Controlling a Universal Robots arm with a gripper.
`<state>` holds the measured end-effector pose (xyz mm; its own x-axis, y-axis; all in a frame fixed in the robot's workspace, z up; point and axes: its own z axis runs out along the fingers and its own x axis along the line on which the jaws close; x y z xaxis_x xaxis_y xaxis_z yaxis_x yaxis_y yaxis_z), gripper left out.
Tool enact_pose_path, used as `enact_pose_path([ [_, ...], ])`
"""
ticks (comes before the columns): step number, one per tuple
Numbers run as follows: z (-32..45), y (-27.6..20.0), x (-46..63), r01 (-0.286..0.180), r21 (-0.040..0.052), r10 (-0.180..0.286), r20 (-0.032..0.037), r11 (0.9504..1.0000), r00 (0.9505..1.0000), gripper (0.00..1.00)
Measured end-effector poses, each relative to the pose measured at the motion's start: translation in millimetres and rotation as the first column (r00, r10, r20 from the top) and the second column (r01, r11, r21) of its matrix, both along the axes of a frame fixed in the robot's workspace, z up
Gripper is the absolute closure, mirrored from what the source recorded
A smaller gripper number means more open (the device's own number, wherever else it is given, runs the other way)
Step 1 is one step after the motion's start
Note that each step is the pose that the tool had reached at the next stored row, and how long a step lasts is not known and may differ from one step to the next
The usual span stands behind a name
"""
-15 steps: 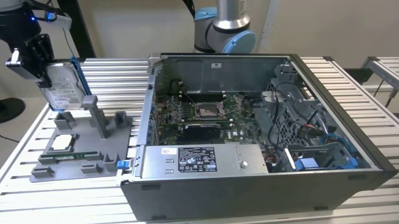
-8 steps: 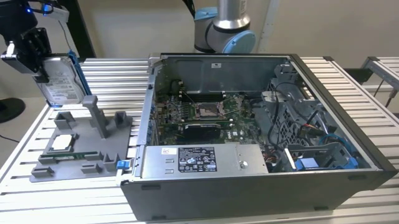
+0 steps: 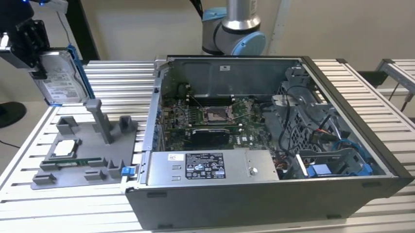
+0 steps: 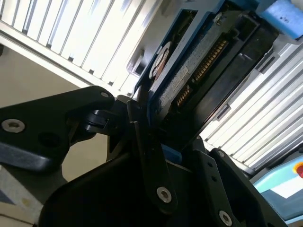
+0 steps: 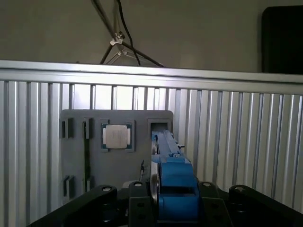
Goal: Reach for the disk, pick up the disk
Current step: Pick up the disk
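Black gripper: jaws closed on the disk, a flat silver-grey metal hard drive with blue plastic rails, probably clamped across its flat faces, though pad contact is hard to see. Held upright, off the slatted aluminium table. Likely stiff, dense, smooth and shock-sensitive, so a firm hold near the middle is best. Past it lies the grey plastic fixture tray with a small square silver chip. In the exterior view the disk sits at 10 o'clock from the open grey computer case.

You see the disk is silver with a white label and blue edges, the tray grey, the table silver stripes.
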<state>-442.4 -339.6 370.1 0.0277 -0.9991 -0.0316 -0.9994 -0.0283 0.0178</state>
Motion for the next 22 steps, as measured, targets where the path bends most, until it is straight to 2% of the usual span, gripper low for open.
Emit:
enact_pose_path([
  [16,37.3,0.0,0.0,0.0,0.0,0.0,-0.0001,1.0,1.0,1.0],
  [17,42.3,0.0,0.0,0.0,0.0,0.0,0.0,1.0,1.0,1.0],
  [22,54.1,0.0,0.0,0.0,0.0,0.0,0.0,1.0,1.0,1.0],
])
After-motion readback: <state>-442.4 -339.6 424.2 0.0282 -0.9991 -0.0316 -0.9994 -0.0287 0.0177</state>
